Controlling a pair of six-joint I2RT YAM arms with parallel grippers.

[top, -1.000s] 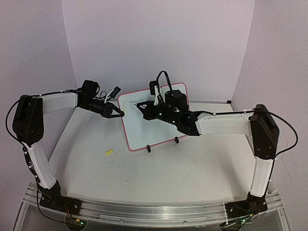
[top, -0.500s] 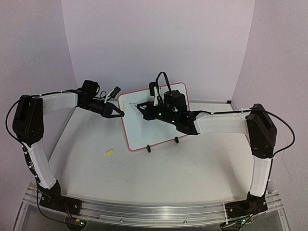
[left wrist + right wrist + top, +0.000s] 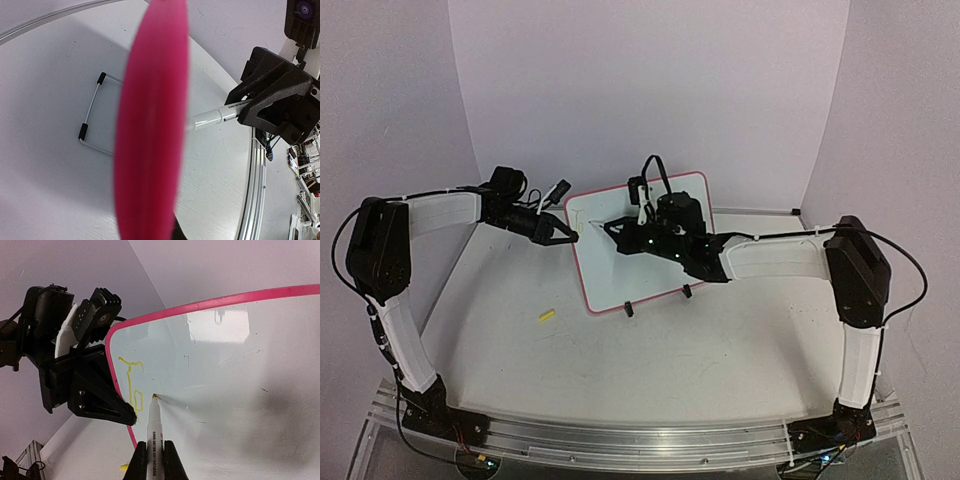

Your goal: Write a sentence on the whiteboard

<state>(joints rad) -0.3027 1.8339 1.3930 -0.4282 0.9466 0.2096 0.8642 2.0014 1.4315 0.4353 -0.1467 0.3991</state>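
Whiteboard [image 3: 610, 275] rim between the left jaws

Both arms reach inward; left gripper [image 3: 573, 237] and right gripper [image 3: 609, 227] clamped (left seemingly).

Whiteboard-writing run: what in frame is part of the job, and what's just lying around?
In the job:
- whiteboard
- yellow writing begun at its top corner
- marker, tip on the board
- right hand, gripping the marker
- left hand, clamped on the board's red edge

Lying about:
- small yellow piece on the table, left of the board, untouched
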